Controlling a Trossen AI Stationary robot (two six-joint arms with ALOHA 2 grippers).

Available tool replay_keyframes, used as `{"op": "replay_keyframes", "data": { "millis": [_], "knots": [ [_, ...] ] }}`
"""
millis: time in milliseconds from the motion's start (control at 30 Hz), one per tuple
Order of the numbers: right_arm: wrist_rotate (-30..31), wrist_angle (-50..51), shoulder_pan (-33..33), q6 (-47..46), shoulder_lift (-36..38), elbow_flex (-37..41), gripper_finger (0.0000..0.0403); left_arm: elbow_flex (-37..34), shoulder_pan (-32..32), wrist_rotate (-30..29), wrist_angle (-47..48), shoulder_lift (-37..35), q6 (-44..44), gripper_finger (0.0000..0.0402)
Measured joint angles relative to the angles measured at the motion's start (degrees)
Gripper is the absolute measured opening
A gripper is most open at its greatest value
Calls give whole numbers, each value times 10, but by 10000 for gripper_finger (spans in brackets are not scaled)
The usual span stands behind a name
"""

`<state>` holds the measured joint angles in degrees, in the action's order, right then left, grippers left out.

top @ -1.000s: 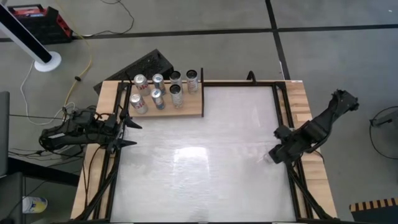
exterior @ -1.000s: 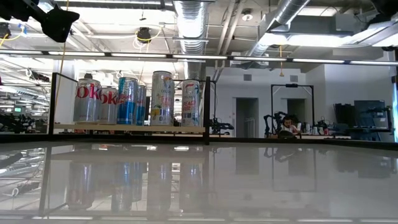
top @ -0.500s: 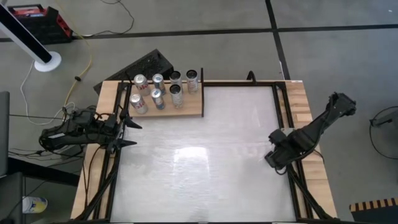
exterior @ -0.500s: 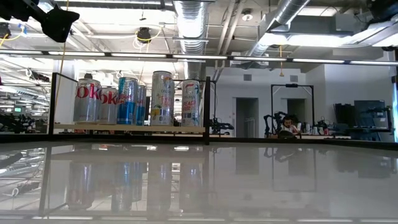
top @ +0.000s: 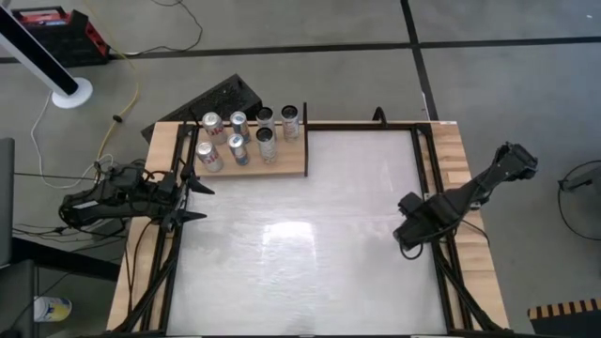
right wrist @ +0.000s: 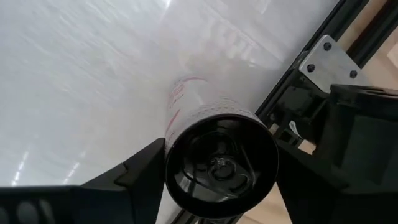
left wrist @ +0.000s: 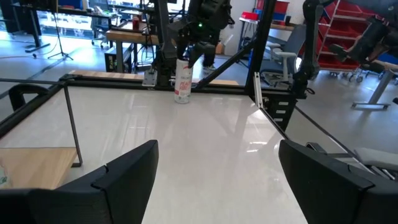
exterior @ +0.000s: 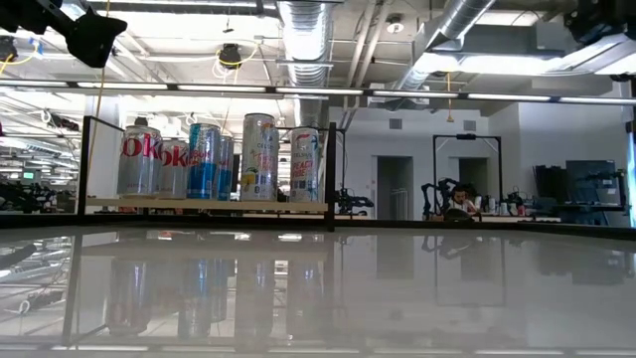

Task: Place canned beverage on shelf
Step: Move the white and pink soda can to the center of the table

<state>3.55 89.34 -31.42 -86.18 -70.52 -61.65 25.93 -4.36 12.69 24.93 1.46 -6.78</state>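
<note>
The right gripper (top: 410,231) is hanging directly over a white can (left wrist: 182,79) standing upright near the table's right rail. Its fingers (right wrist: 134,171) are flanking the can's top, clamped onto it in a grasp from above. The shelf (top: 282,160) is sitting well apart, at the far left corner, with seven cans (exterior: 256,157) grouped toward one end, leaving bare board free. The left gripper (top: 194,200) is waiting open just beside that shelf.
</note>
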Motion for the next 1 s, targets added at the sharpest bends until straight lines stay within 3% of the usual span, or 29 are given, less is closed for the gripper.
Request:
{"op": "replay_keyframes", "data": {
  "millis": [200,433,700,1000],
  "knots": [
    [27,-44,21,59,-1,-21,278,0,0,0,0,0,0,318],
    [66,-87,81,163,-30,-100,278,0,0,0,0,0,1,318],
    [97,-105,177,409,-193,-282,278,0,0,-7,-1,0,0,318],
    [97,-125,218,628,-392,-536,278,0,0,-7,0,0,0,318]
  ]
}}
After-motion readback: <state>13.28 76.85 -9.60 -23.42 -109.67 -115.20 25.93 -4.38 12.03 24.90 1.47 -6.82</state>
